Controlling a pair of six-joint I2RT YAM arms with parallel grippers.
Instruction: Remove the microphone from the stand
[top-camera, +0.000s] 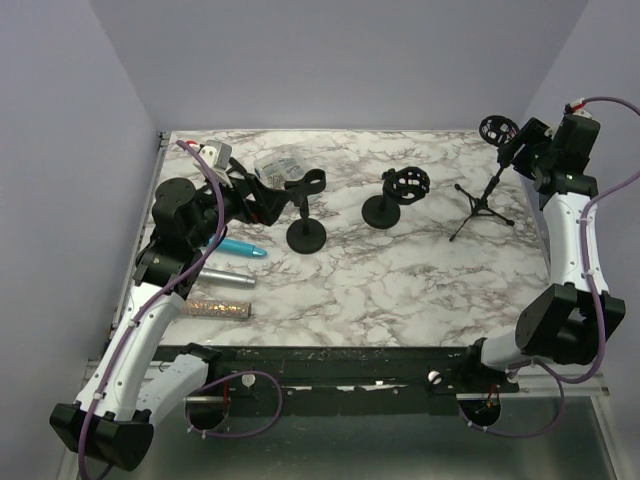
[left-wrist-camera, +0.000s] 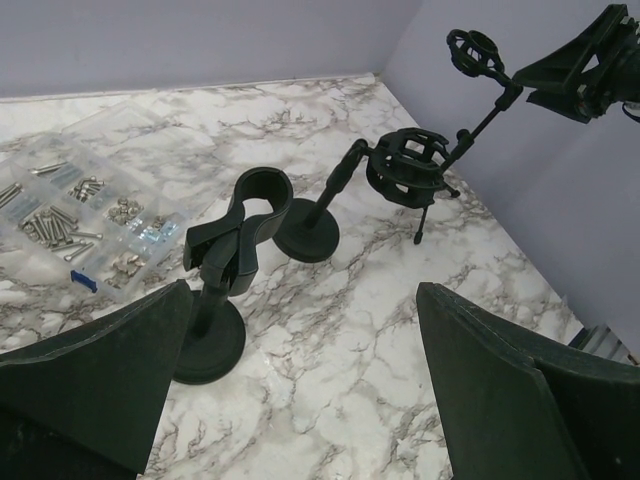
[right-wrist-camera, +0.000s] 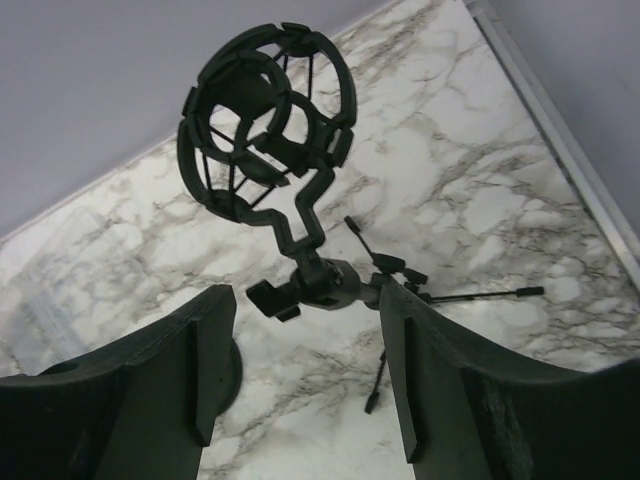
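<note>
Three black stands are on the marble table. A clip stand (top-camera: 306, 234) (left-wrist-camera: 225, 300) is centre-left, a round-base stand with a shock mount (top-camera: 398, 194) (left-wrist-camera: 408, 165) is in the middle, and a tripod stand (top-camera: 481, 206) with a shock mount (top-camera: 497, 129) (right-wrist-camera: 262, 120) is at the right. All three holders look empty. Three microphones lie at the left: teal (top-camera: 241, 248), silver (top-camera: 228, 277) and gold glitter (top-camera: 218, 309). My left gripper (top-camera: 275, 198) (left-wrist-camera: 305, 305) is open and empty just left of the clip stand. My right gripper (top-camera: 513, 148) (right-wrist-camera: 305, 300) is open, its jaws either side of the tripod stand's swivel joint.
A clear parts box (top-camera: 276, 162) (left-wrist-camera: 80, 210) with screws sits at the back left. Purple walls close in the table on the left, back and right. A metal rail (right-wrist-camera: 560, 130) edges the table's right side.
</note>
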